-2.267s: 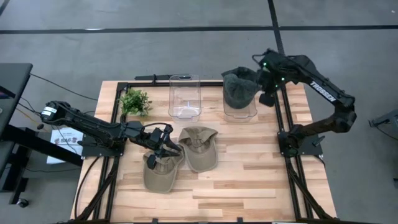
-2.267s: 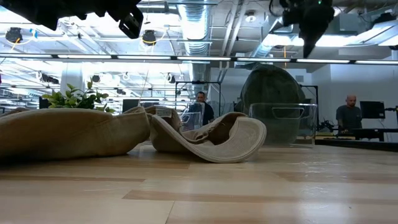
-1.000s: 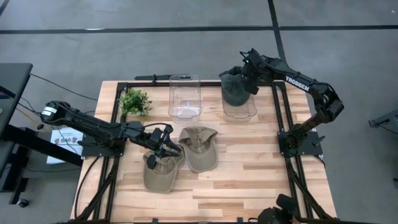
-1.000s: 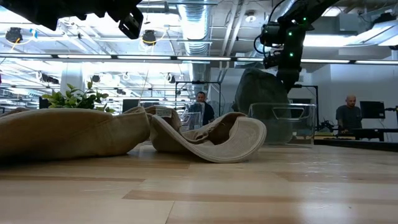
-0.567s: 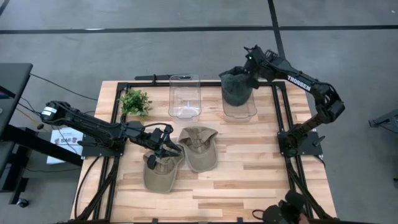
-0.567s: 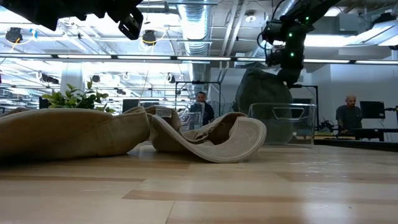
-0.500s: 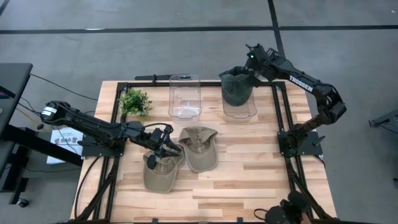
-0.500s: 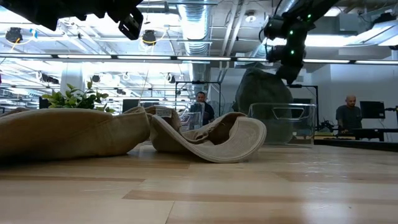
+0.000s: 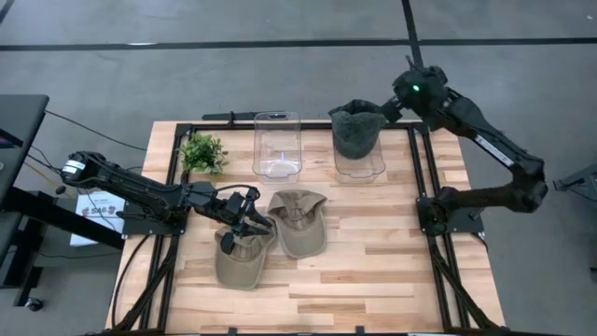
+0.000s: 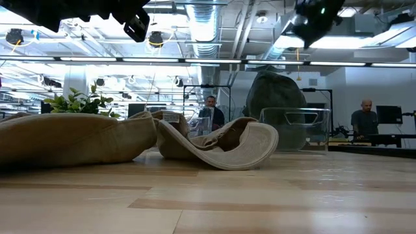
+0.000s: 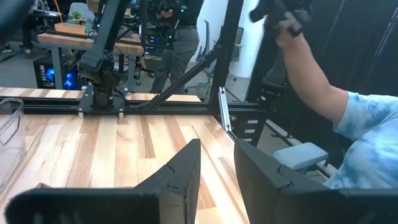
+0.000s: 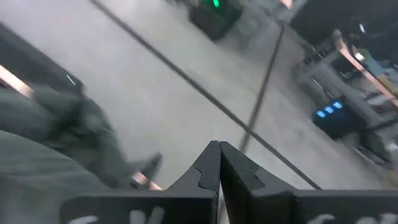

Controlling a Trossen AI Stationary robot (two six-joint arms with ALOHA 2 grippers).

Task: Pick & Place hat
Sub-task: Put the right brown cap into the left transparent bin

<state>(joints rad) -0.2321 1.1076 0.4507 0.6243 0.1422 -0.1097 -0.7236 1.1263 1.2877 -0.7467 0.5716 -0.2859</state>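
Observation:
A dark green hat (image 9: 355, 131) sits in the right clear container (image 9: 360, 166) and bulges above its rim, as the low view also shows of the hat (image 10: 276, 97). Two tan hats lie on the table, one (image 9: 298, 222) beside the other (image 9: 241, 257), touching. My right gripper (image 9: 388, 110) is shut and hangs high off the dark hat's far right edge; its wrist view shows the shut fingers (image 12: 217, 165) and the hat (image 12: 50, 143) beyond them. My left gripper (image 9: 250, 220) is open and hovers over the tan hats, touching neither.
An empty clear container (image 9: 277, 145) stands left of the filled one, with a small green plant (image 9: 202, 152) farther left. Black frame rails (image 9: 422, 177) edge the table. A person (image 11: 323, 112) is beyond the table's right side. Bare wood lies toward the near right.
My right gripper has drawn back from the top of the dark hat, rising and moving toward the table's far right corner. The dark hat has stayed in its container. My left arm has kept still.

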